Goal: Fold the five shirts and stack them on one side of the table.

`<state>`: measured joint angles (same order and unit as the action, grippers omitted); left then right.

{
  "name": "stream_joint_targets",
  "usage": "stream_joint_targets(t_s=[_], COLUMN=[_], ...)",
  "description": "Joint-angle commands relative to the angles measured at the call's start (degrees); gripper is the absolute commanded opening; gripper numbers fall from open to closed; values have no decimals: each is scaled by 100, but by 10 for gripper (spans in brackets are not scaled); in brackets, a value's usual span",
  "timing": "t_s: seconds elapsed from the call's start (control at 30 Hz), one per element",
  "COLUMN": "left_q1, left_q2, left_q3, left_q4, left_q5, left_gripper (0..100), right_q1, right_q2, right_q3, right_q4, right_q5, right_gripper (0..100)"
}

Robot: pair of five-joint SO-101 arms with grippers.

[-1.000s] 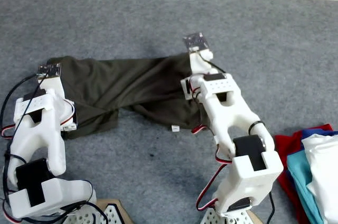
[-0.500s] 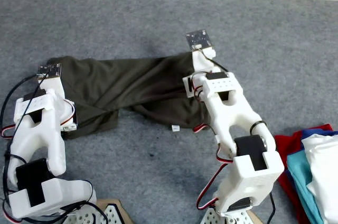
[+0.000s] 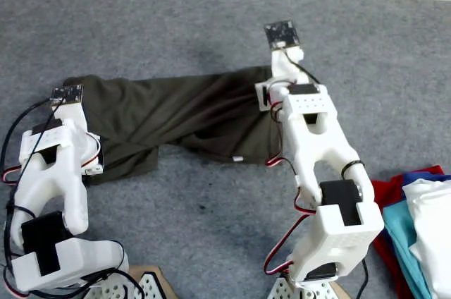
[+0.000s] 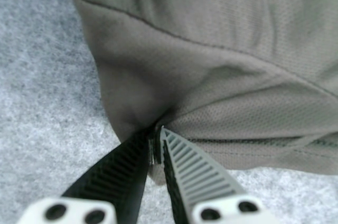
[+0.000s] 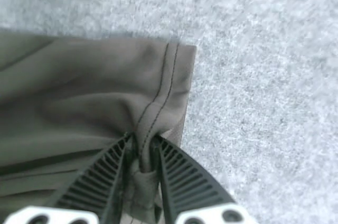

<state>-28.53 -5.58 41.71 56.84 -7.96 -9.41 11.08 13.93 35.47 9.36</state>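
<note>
A dark olive shirt (image 3: 176, 112) lies stretched across the grey table between both arms. My left gripper (image 4: 157, 147) is shut on the shirt's left edge, pinching a fold of the olive shirt (image 4: 211, 71). My right gripper (image 5: 141, 155) is shut on the olive shirt (image 5: 79, 97) near its stitched hem, at the shirt's right end. In the high view the left arm (image 3: 53, 151) stands at the shirt's left end and the right arm (image 3: 306, 130) at its right end. A pile of other shirts (image 3: 416, 228), red, teal, blue and white, lies at the right edge of the table.
The grey table surface (image 3: 155, 24) lies bare behind the shirt, and more of it (image 3: 204, 221) shows in front between the arm bases. A brown board (image 3: 144, 278) shows at the near edge by the left arm's base.
My right gripper has moved right and away from the bases, pulling the shirt's right end with it and stretching the cloth flatter. The left arm has kept still.
</note>
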Motion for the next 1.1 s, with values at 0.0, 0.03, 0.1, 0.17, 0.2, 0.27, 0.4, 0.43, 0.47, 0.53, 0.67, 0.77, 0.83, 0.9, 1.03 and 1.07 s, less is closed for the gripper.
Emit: stream_joint_targets(t_s=[0.0,0.03,0.1,0.17,0.2,0.27,0.4,0.43,0.47,0.53,0.67,0.77,0.83,0.9,1.03,1.07], left_q1=[48,48,48,48,48,48,48,40,40,40,40,40,40,40,40,40], left_q2=[-163,-163,-163,-163,-163,-163,-163,-163,-163,-163,-163,-163,-163,-163,-163,-163], left_q3=[4,4,4,4,4,4,4,4,4,4,4,4,4,4,4,4], left_q4=[-44,-44,-44,-44,-44,-44,-44,-44,-44,-44,-44,-44,-44,-44,-44,-44], left_q5=[-53,-53,-53,-53,-53,-53,-53,-53,-53,-53,-53,-53,-53,-53,-53,-62], left_gripper=[8,8,8,8,8,8,8,8,8,8,8,8,8,8,8,8], right_q1=[171,171,171,171,154,48,-259,-321,-356,-374,-391,-549,-716,-884,-1130,-1130], right_q2=[-418,-426,-426,-426,-426,-426,-426,-426,-400,-418,-435,-453,-523,-708,-1279,-1385], right_q3=[-541,-637,-822,-989,-1051,-1086,-1059,-1051,-1042,-954,-866,-875,-848,-567,233,444], right_q4=[356,479,760,1112,1244,1481,1824,1859,1877,1868,2070,2510,2703,2756,2527,2378], right_q5=[62,70,79,79,88,185,237,237,237,237,273,281,299,545,730,756], right_gripper=[12,13,23,76,103,141,98,74,47,2,28,77,133,185,221,221])
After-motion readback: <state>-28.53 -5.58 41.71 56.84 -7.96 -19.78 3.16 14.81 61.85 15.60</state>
